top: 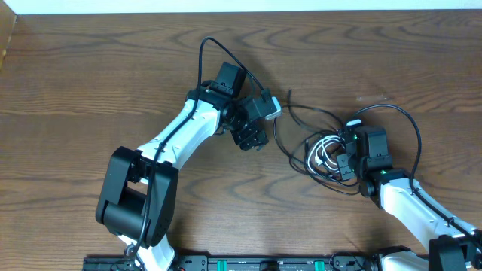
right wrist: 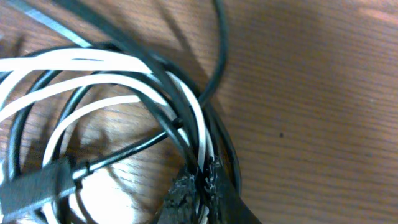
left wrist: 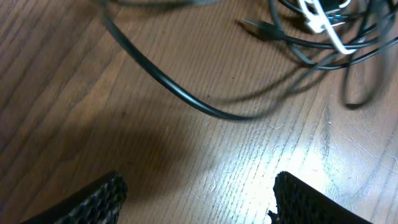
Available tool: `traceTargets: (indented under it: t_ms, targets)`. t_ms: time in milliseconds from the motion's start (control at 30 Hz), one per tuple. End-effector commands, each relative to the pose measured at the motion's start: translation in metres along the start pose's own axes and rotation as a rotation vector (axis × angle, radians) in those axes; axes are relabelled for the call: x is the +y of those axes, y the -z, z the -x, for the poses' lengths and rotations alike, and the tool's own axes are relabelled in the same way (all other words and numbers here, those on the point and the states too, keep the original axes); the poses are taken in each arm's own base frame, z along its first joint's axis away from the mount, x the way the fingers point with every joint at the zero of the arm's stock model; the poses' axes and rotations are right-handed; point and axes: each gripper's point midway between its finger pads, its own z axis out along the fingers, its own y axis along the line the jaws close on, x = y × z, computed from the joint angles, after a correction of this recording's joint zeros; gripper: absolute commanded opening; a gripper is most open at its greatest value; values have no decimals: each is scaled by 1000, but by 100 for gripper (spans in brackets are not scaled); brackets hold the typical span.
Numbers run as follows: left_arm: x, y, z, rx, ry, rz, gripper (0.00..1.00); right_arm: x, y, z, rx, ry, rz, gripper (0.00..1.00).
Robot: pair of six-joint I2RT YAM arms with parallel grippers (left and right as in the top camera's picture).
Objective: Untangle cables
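Bare table [left wrist: 155, 162] beneath and between the spread fingers of the left gripper [left wrist: 199, 196]; room to drop straight down. Ahead, a single black cord [left wrist: 174, 90] arcing across the path, with the tangled cables [left wrist: 323, 37] beyond, to the front right. Right gripper [right wrist: 200, 177] pinched onto the cables: coils crowding front and left, clear table only to its right.

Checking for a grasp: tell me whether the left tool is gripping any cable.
No, the left tool stands open and empty, the nearest black cable lying ahead of it.
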Motion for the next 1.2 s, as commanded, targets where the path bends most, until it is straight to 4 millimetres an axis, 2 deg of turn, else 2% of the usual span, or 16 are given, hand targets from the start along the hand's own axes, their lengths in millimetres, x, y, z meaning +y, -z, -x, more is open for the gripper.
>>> traceTargets:
  t_ms: [0,133,267,333,433,533,633,833,867,933,967,1000,1067,1167]
  targets:
    - [-1,-5,-6,17,4,-11,77,11,4,14,-41,-2,74,1]
    - [-1,-5,-6,17,4,-11,77,18,31,64,-195,0,140,1]
    - [-1,-5,-6,17,5,-12,77,21,83,128,-407,17,201,1]
    - [-1,-5,-6,17,5,-12,77,24,112,153,-499,31,233,1]
    - [-1,-5,-6,17,5,-12,77,24,147,177,-602,26,259,1]
    - [-1,-5,-6,17,5,-11,77,21,165,187,-646,20,255,1]
    - [-1,-5,-6,16,5,-12,77,21,161,180,-609,16,256,1]
    - [-1,-5,-6,16,5,-11,77,29,114,131,-351,62,268,4]
    - [-1,-5,-6,16,4,-11,77,31,105,123,-303,61,272,13]
    - [-1,-5,-6,16,4,-11,77,32,88,108,-219,53,276,41]
    - [-1,-5,-6,16,5,-11,77,32,79,102,-182,50,271,66]
    - [-1,-5,-6,16,5,-11,77,31,70,96,-149,47,264,86]
    - [-1,-5,-6,16,5,-12,77,30,53,87,-95,43,251,94]
    - [-1,-5,-6,16,5,-12,77,33,33,78,-42,40,258,95]
